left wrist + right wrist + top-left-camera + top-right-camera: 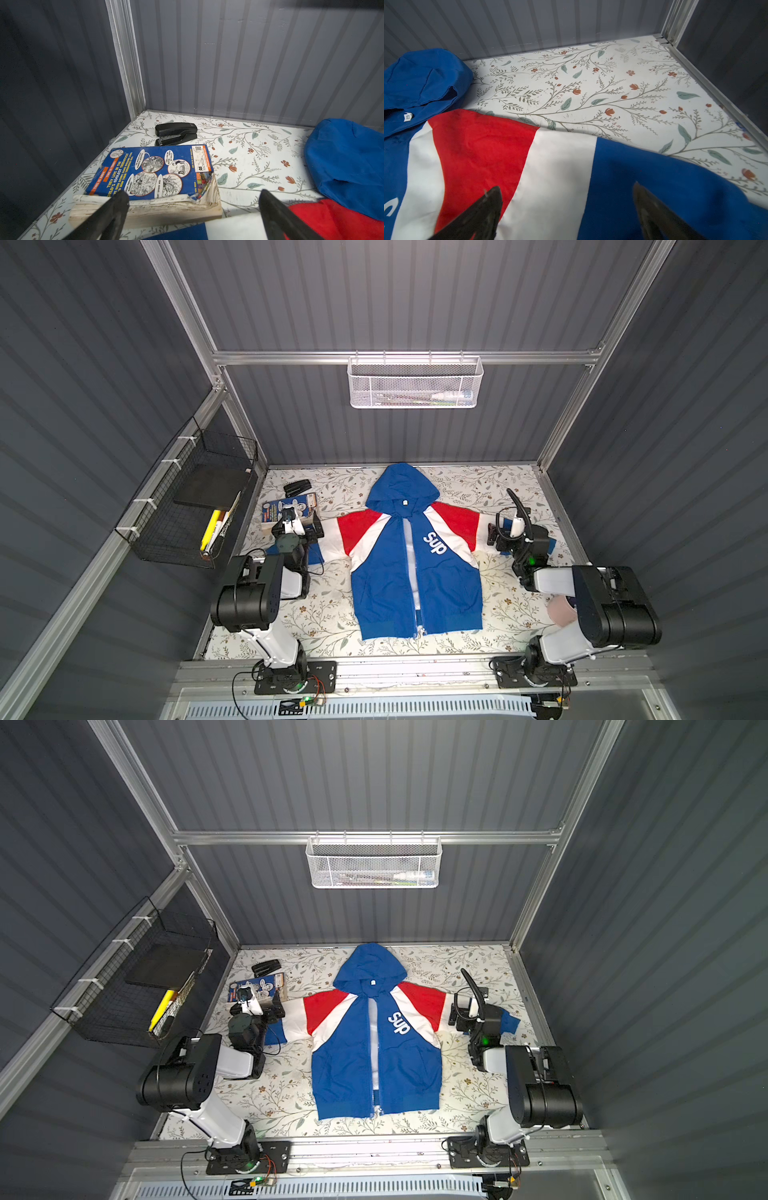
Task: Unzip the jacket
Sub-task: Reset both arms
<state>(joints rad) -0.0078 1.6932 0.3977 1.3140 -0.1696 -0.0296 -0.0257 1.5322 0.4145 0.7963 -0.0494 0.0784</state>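
Observation:
The jacket [449, 593] [345, 1069] lies flat and face up on the floral table [324, 614], its hood [401, 485] toward the back wall. Its front edges stand apart from the collar to near the hem, showing a white strip of lining [410, 560]; they meet just above the hem. My left gripper [297, 529] [258, 1009] [192, 199] hangs open over the left sleeve [239, 226], beside a book. My right gripper [515, 536] [476, 1015] [564, 193] hangs open over the right sleeve [550, 166]. Neither holds anything.
A worn blue book [158, 172] and a black stapler [176, 133] lie at the back left, close to my left gripper. A black wire basket [187, 506] hangs on the left wall, a white mesh basket [415, 383] on the back wall.

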